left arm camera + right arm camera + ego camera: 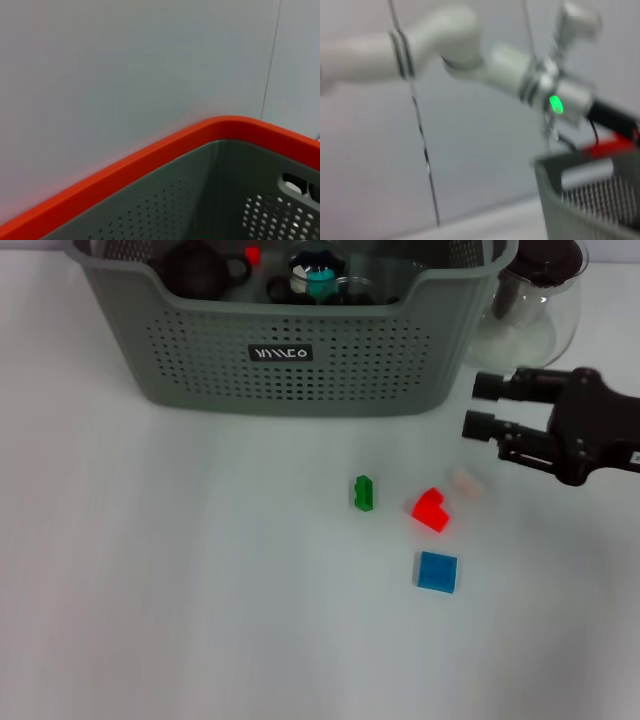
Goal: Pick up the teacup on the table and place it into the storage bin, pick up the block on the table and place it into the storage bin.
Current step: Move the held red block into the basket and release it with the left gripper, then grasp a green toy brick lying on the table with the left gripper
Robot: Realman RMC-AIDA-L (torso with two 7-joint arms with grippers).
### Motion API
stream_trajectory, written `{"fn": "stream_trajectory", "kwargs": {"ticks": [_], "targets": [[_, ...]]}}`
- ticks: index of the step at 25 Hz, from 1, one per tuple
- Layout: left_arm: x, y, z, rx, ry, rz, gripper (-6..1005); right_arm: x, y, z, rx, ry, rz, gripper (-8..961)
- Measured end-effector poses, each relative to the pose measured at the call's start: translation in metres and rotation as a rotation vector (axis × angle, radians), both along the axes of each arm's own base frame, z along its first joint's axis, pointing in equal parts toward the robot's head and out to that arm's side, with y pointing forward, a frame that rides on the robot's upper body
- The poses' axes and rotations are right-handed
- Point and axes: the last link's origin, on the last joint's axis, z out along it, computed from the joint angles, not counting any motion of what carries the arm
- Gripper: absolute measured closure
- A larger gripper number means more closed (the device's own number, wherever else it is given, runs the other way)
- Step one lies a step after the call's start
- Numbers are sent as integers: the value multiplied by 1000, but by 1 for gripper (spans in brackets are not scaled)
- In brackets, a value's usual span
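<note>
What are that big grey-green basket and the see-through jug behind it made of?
The storage bin looks like moulded matte plastic: one even colour, neat rows of punched holes, a cut-out handle. The pitcher appears to be clear glass, glossy, with the table showing through; clear plastic cannot be ruled out. Its dark lid looks plastic.

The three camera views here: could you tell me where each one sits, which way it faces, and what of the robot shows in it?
Head view: high on the robot, looking forward and down at the table, blocks and storage bin; the right gripper shows.
Left wrist view: close above an orange-rimmed bin corner, facing a wall; no robot parts show.
Right wrist view: looks sideways at the left arm beyond the storage bin.
Head and right wrist views share the storage bin.
</note>
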Motion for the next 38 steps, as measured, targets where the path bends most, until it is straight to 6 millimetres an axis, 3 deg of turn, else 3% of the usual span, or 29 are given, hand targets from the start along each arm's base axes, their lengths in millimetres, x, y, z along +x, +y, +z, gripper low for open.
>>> {"fn": "stream_trajectory", "kwargs": {"ticks": [7, 11, 13, 16, 18, 22, 25, 29, 32, 38], "targets": [[4, 3, 6, 49, -49, 11, 665, 8, -9, 7, 78, 52, 10, 451], [5, -10, 24, 73, -176, -4, 551, 11, -10, 9, 79, 46, 1, 451], [6, -32, 43, 75, -296, -70, 494, 11, -10, 10, 84, 46, -2, 451], [-3, -78, 68, 26, -457, -209, 496, 13, -6, 14, 88, 42, -22, 452], [-22, -110, 78, -23, -532, -287, 498, 14, -3, 18, 90, 38, -41, 453], [-80, -173, 87, -85, -620, -400, 501, 19, 5, 26, 74, 21, -108, 453], [-120, -202, 72, -131, -596, -411, 502, 21, 10, 33, 52, 12, -162, 452], [-162, -232, 26, -216, -506, -397, 504, 20, 15, 46, 29, 3, -209, 452], [-173, -243, -7, -270, -474, -410, 505, 18, 19, 53, 0, -8, -235, 451], [-170, -245, -68, -408, -388, -433, 503, 16, 24, 55, -87, -67, -289, 451]]}}
